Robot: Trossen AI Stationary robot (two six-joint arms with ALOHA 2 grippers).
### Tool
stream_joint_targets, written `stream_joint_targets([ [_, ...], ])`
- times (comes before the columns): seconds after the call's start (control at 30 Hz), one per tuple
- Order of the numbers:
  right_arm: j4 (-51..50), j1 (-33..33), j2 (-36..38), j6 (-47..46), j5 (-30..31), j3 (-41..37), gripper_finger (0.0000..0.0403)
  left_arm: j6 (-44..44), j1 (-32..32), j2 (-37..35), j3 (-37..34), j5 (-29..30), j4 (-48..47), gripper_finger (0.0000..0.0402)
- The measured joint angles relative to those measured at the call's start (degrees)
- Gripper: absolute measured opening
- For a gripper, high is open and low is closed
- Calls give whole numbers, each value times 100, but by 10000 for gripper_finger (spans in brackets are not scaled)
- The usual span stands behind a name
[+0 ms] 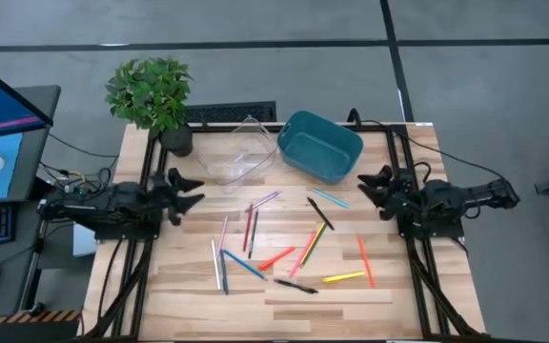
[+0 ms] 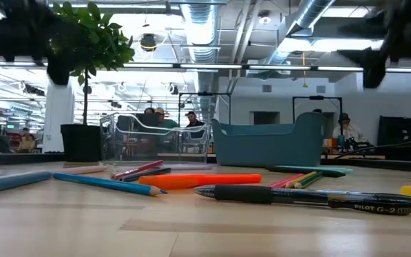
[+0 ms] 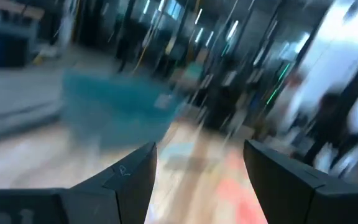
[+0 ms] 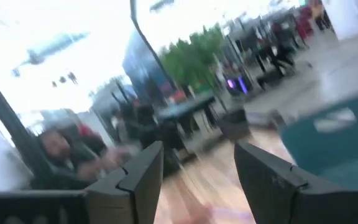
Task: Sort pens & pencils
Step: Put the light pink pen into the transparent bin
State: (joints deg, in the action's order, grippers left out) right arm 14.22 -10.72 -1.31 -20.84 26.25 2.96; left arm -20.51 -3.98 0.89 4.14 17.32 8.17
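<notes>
Both arms raised at table edges, jaws apart

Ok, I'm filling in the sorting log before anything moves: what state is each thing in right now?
left gripper: open, empty, at the table's left edge.
right gripper: open, empty, at the table's right edge.
teal bin: upright, nothing visible inside.
clear container: upright, looks empty.
pens & pencils: loose, scattered flat on the table, none in a container.
black pen: lying flat, nearest the low camera.
potted plant: upright at the back left corner.
</notes>
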Motion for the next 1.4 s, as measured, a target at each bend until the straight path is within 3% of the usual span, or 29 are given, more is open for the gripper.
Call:
stream_joint_targets([
  [0.13,160,-2,8,522,1,748,221,-110,-1,192,582,97,871,233],
  [0.27,-236,0,-394,1234,195,1763,221,-261,-1,1021,1798,109,154,233],
  [0.4,-1789,-11,-1289,1291,737,3016,221,-993,-1,2478,3434,97,-1981,233],
  [0.53,-3800,-11,-2468,702,1001,4319,221,-2097,-1,3965,5030,-89,-4632,233],
  [0.7,-6085,-4,-3698,-515,984,5600,221,-3716,-1,5568,6153,-172,-7056,233],
  [0.8,-6856,-4,-4129,-1253,981,5910,221,-4564,-2,6224,6148,-122,-7360,233],
  [0.87,-7129,-15,-4295,-1624,936,5925,221,-4680,-4,6542,5949,-258,-7198,233],
  [1.03,-7727,-13,-4466,-2298,526,5925,221,-5103,-128,7111,5022,-567,-6100,233],
  [1.23,-7880,-13,-4515,-2416,293,5928,221,-5783,-252,7617,3989,-511,-4847,233],
  [1.4,-7851,-13,-4473,-2376,291,5928,221,-5797,-449,8211,3709,-612,-4060,233],
])
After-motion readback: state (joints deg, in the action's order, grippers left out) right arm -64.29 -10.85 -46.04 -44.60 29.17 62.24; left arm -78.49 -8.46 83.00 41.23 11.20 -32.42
